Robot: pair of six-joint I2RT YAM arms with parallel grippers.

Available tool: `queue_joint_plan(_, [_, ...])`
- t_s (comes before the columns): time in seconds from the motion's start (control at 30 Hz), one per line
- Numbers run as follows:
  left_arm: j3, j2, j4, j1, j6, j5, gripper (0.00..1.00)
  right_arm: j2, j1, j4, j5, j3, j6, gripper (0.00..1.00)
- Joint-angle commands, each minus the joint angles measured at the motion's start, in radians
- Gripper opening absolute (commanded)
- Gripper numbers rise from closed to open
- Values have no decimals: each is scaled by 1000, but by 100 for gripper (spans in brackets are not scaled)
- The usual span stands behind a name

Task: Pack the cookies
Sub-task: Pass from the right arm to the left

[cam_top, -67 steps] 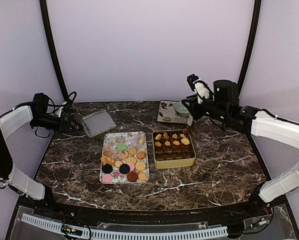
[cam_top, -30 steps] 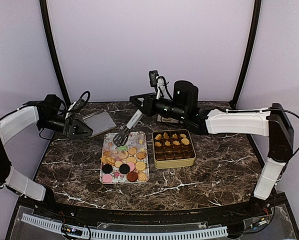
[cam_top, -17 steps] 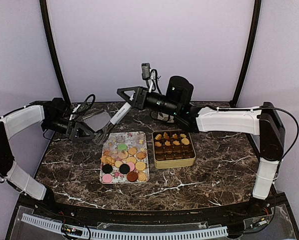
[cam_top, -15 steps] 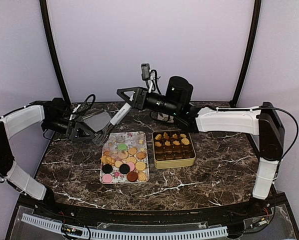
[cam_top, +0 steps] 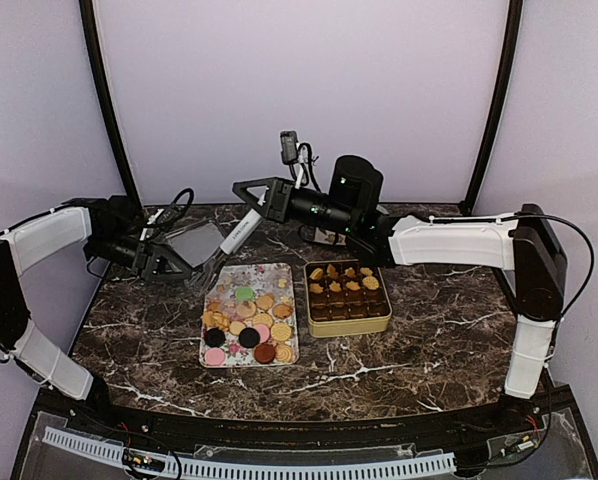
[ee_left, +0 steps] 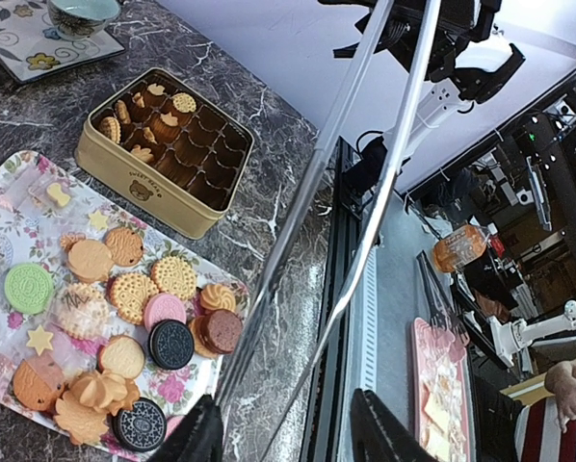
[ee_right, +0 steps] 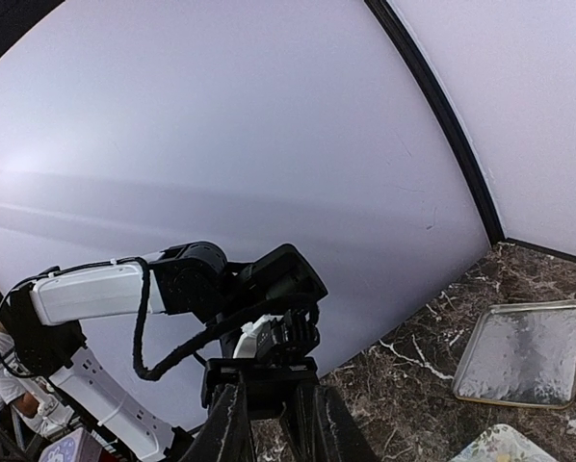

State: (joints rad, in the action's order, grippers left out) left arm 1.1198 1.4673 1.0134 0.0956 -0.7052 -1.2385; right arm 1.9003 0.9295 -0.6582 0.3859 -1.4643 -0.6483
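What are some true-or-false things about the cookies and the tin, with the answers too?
1. The gold rectangular tin is full of cookies. False: only its back rows are filled.
2. The green round cookie lies on the flowery rectangular tray. True.
3. That tray sits right of the tin. False: it is on its left.
4. The left gripper is open. True.
5. The right gripper holds a cookie. False: it holds long metal tongs.
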Motion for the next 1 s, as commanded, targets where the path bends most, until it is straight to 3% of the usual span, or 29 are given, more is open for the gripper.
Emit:
queue_joint_plan(0.0, [27,-7,32,5,-18,-8,38,-10,8,-65,1,-23,0,19])
queue_joint_plan(0.2, [8,8,29,24,-19,-5,25,-4,8,-85,13,-28,-16,19])
queue_joint_plan(0.43, [10,13,56,35,-46,-8,0,7,8,-82,26,-42,-23,20])
queue_joint_plan(0.67, [21,24,111,41,-94,-25,0,13,8,-80,28,-50,-31,25])
queue_joint_plan(0.7, [23,25,116,40,-97,-27,0,13,8,-78,29,-50,-33,30])
queue_joint_plan(0.73, [26,27,120,41,-100,-27,0,13,8,-77,31,-46,-35,42])
queue_joint_plan(0.83, [41,27,121,40,-90,-36,0,6,1,-76,32,-23,-41,65])
queue_joint_plan(0.97, [67,22,100,41,-41,-60,0,-35,-18,-56,2,33,-29,82])
